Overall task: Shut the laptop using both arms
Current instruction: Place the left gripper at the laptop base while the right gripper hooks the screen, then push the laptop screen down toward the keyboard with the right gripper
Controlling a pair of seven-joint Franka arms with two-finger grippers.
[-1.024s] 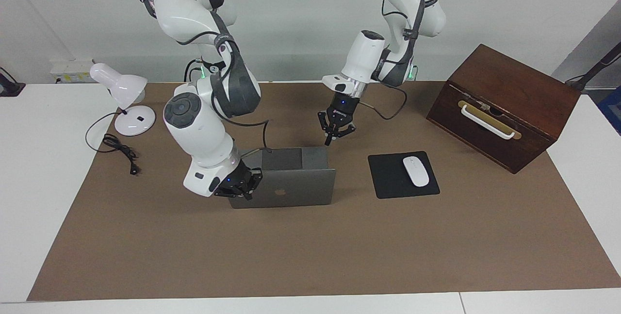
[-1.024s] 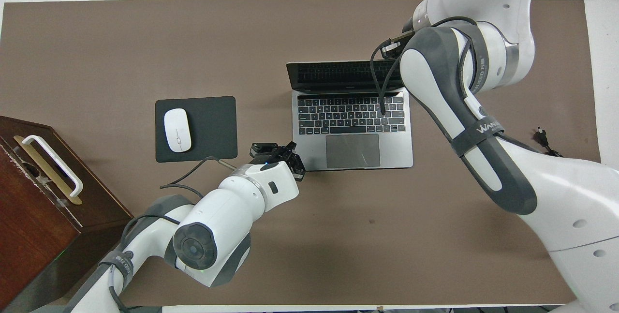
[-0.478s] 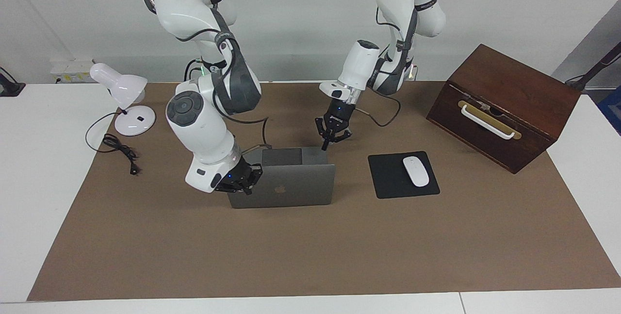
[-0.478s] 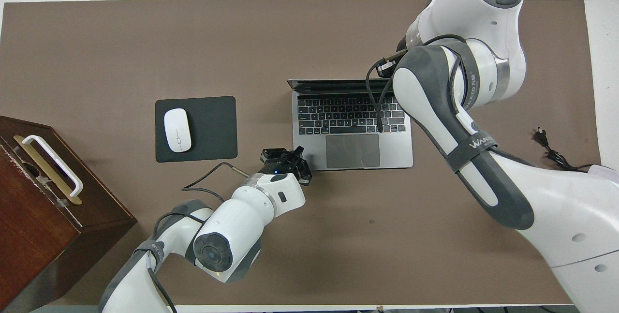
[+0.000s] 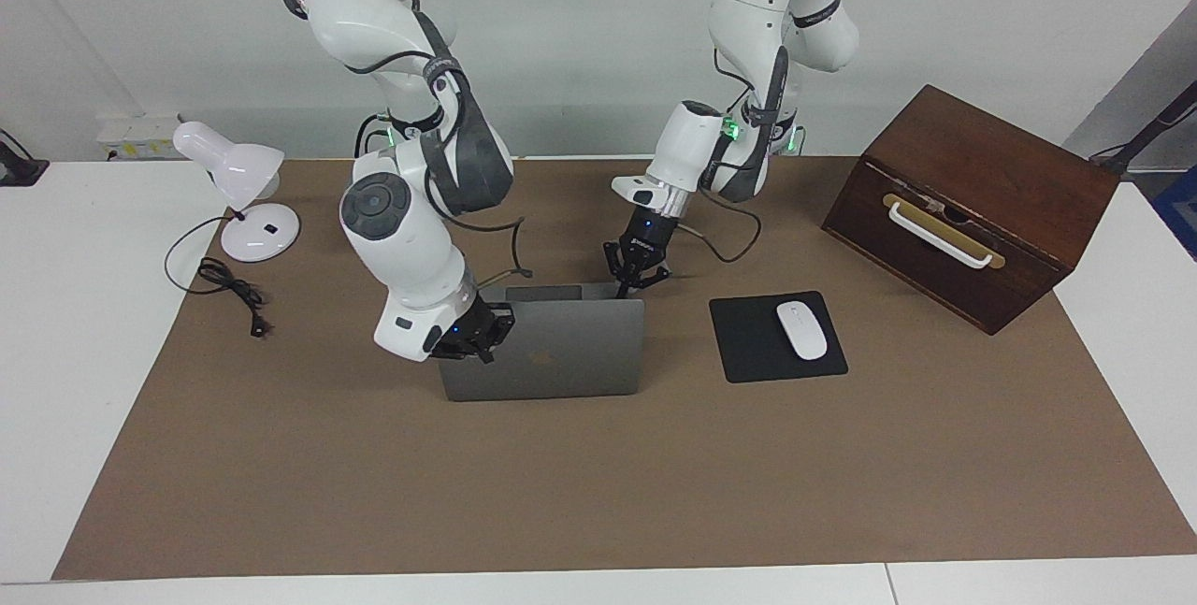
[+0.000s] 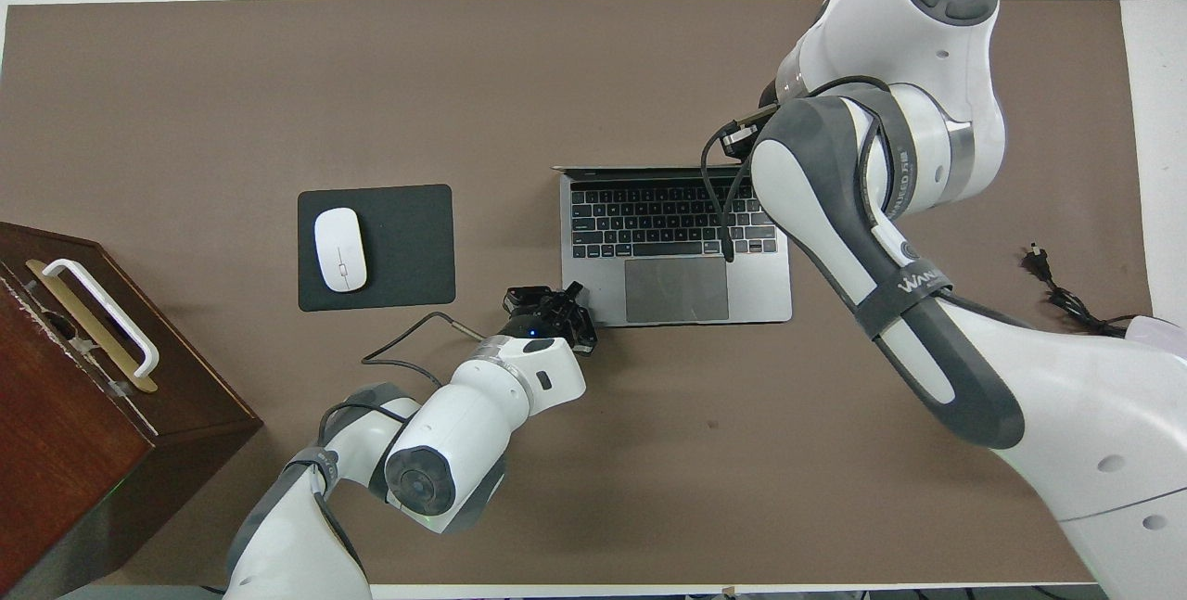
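A brown mat covers the white tabletop (image 5: 112,399). The laptop (image 5: 561,352) sits mid-mat, lid roughly upright, not shut. The right end effector (image 5: 472,336), fingers closed and empty, presses the lid's back near one corner; the left end effector (image 5: 631,276), also closed and empty, is at the base's corner nearest the robots. Pushing off-centre could twist the lid or skid the base, and the left end effector risks being pinched under the descending lid.
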